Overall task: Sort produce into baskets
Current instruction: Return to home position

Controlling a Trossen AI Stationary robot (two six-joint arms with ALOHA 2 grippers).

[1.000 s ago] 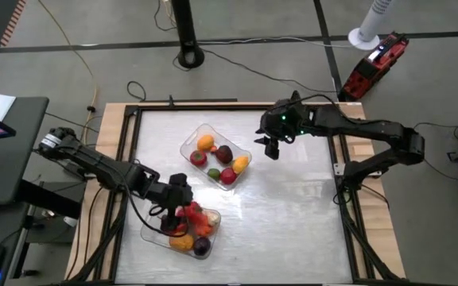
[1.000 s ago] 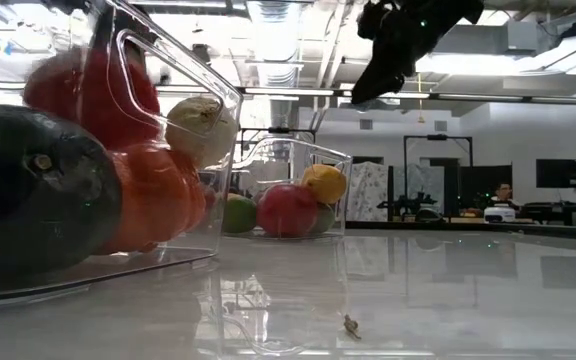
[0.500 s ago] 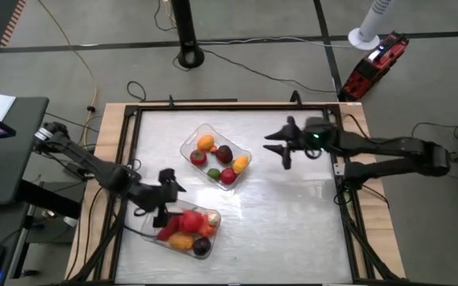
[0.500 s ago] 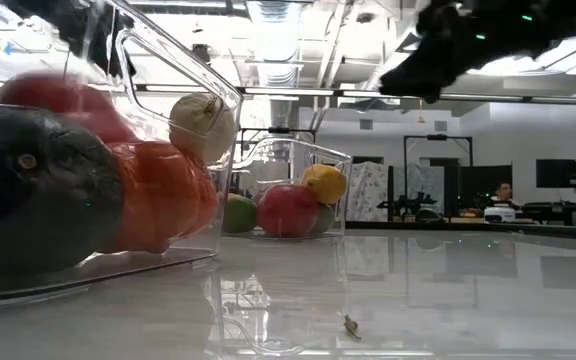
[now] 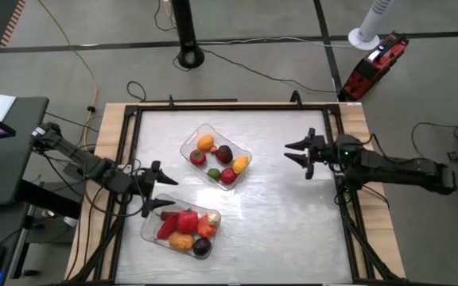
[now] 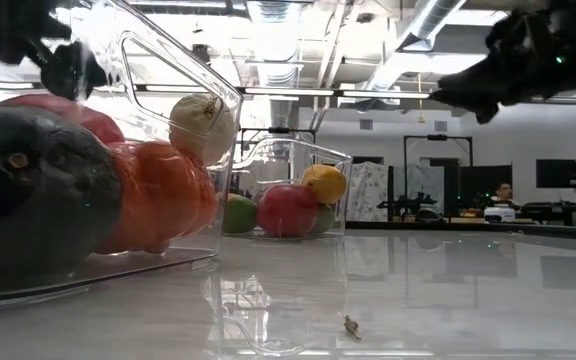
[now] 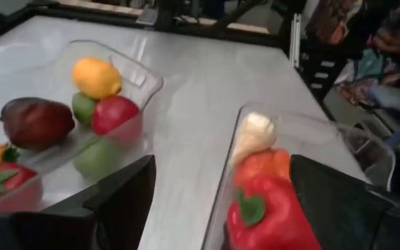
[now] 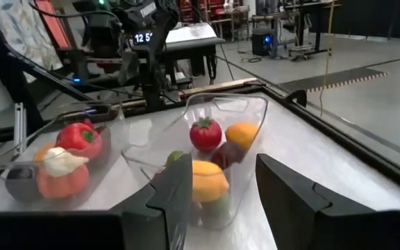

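White tabletop [image 5: 285, 230] is reached over by both arms from its side edges. The produce is held in two clear baskets, one mid-table [image 5: 191, 141] and one front-left [image 5: 146, 232]. The left gripper [image 5: 164, 192], just beside the front-left basket, is spread wide and the right gripper [image 5: 293, 155] is partly open, with nothing held.

Produce [image 5: 224, 154] fills two clear baskets: one basket [image 5: 205, 127] at the surface [image 5: 293, 214] centre, the other basket [image 5: 146, 232] near its left edge.
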